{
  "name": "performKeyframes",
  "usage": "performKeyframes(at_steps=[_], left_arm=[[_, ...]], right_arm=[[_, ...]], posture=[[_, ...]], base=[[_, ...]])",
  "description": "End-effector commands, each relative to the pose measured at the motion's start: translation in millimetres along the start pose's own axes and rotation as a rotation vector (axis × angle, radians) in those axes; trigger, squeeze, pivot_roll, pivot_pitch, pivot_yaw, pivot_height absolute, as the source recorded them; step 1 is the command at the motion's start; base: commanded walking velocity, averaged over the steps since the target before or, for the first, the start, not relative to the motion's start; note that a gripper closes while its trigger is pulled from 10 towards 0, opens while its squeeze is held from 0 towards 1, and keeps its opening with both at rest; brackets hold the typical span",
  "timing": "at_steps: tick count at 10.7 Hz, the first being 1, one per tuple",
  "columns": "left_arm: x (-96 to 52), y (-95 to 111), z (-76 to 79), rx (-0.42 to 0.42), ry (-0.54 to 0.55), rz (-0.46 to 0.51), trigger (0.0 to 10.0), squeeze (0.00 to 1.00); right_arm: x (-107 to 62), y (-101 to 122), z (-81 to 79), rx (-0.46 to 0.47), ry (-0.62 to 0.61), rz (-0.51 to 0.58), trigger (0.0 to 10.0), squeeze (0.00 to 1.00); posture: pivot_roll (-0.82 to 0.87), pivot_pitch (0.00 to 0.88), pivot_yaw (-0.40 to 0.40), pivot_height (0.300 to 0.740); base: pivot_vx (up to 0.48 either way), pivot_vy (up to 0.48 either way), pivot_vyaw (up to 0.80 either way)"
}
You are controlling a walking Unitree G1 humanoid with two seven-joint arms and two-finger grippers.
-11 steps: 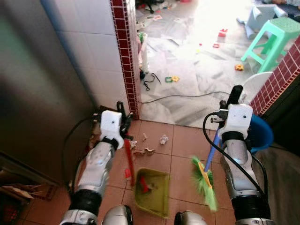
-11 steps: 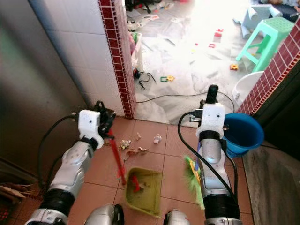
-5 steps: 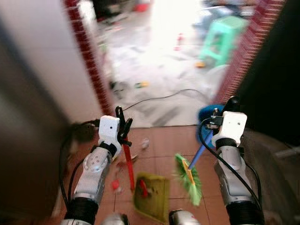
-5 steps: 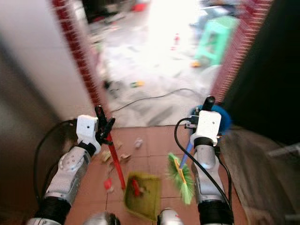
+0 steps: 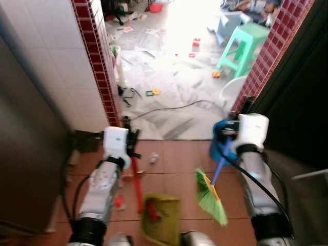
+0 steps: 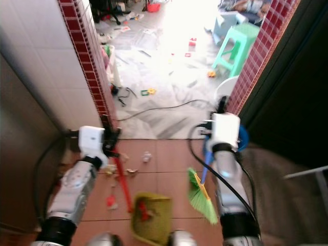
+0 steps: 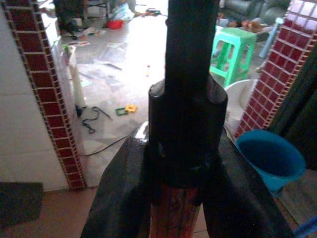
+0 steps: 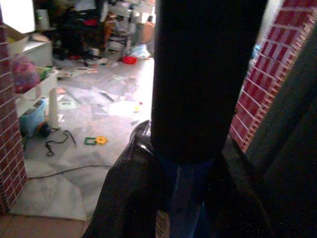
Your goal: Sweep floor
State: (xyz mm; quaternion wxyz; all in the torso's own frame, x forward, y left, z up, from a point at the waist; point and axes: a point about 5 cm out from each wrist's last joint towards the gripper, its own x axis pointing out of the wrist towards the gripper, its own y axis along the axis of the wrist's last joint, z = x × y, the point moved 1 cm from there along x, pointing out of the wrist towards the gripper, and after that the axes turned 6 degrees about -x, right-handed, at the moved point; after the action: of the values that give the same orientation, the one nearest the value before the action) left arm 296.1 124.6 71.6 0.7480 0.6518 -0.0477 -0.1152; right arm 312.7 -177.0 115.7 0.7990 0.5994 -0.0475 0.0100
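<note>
- Far left: white-tiled wall edged with a dark-red brick column (image 5: 102, 77), standing beside the doorway.
- Left gripper (image 5: 129, 137), fingers closed tight around the red handle (image 5: 137, 179) of a yellow-green dustpan (image 5: 161, 223); pan resting on the terracotta tile floor (image 5: 174, 159) below, a red scrap lying in it.
- Scattered litter (image 6: 147, 156) on the tiles just ahead of the dustpan and near its handle.
- Right gripper (image 5: 245, 105), clamped on the black top of the blue broom handle (image 5: 219, 164); green broom bristles (image 5: 210, 197) down at the tiles, just right of the dustpan and apart from it.
- Blue bucket (image 7: 270, 156) on the floor behind the right arm.
- Beyond the threshold: a black cable (image 5: 174, 108) across grey marble, toys strewn about, a green plastic stool (image 5: 243, 48) at the far right.
</note>
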Motion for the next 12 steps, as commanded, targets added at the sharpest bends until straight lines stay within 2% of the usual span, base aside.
performKeyframes(at_steps=[1, 2, 4, 6, 9, 12], left_arm=[[1.4, 14, 3.3, -0.018, 0.005, 0.069, 10.0, 0.0], [1.2, 15, 5.3, -0.021, -0.006, 0.071, 10.0, 0.0], [2.6, 13, 8.8, -0.003, -0.065, 0.041, 10.0, 0.0], [4.4, 14, 7.9, 0.003, -0.073, 0.035, 10.0, 0.0], [10.1, 17, 8.3, 0.007, -0.081, 0.035, 10.0, 0.0], [10.8, 23, 0.6, 0.009, -0.039, 0.064, 10.0, 0.0]], right_arm=[[2.8, -3, 2.4, -0.017, 0.005, -0.018, 10.0, 0.0], [4.0, -2, 1.0, -0.012, 0.003, -0.018, 10.0, 0.0], [-2.3, -9, -2.6, -0.006, -0.007, -0.04, 10.0, 0.0], [-6.0, -13, 0.1, -0.004, -0.02, -0.058, 10.0, 0.0], [-0.2, -13, 6.2, -0.021, -0.042, -0.06, 10.0, 0.0], [0.0, -13, 2.9, -0.013, -0.043, -0.054, 10.0, 0.0]], posture=[[-0.06, 0.0, -0.07, 0.74], [-0.06, 0.0, -0.061, 0.74], [-0.06, 0.0, -0.027, 0.74], [-0.08, 0.0, -0.014, 0.74], [-0.09, 0.0, 0.002, 0.74], [-0.08, 0.0, 0.007, 0.74]], base=[[0.0, 0.0, 0.0], [0.0, -0.3, 0.0], [0.0, -0.388, -0.8], [0.0, -0.388, -0.68], [0.0, -0.386, -0.6], [0.0, -0.214, 0.0]])
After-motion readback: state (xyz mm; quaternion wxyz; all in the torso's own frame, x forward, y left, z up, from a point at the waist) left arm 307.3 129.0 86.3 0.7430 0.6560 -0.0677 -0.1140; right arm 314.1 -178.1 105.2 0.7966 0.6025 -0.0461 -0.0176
